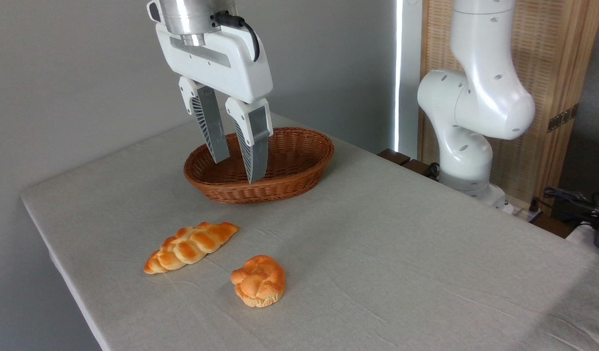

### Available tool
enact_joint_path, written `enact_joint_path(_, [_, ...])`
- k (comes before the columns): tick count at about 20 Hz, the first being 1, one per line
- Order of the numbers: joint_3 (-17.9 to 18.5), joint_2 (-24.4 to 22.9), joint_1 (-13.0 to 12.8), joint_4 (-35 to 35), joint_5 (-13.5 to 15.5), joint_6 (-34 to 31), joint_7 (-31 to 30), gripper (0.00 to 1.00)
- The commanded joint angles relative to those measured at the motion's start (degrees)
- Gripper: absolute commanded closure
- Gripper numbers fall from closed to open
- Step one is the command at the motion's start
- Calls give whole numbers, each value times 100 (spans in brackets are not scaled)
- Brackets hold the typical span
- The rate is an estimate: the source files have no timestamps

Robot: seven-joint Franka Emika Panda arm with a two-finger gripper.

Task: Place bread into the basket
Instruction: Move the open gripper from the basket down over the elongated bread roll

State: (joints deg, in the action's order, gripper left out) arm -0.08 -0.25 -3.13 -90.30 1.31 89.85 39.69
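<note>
Fingers [253, 146] of the gripper [237, 169] hang parted and empty in front of the basket [299, 183], with the bread [189, 246] on the table [402, 253] well below-left of them.

The bread [190, 246] is a long, narrow braided loaf with a glossy golden-orange crust and tapered ends. It lies flat on the table, slanting from lower left to upper right, in front of the basket and well apart from it. The basket [299, 183] is an oval, shallow, reddish-brown wicker one, standing upright farther back on the table, nothing visible inside.
</note>
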Motion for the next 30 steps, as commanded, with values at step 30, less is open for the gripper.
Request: enact_joint_path(30, [-502,1202,-742,-945,115,2353,-1517,0])
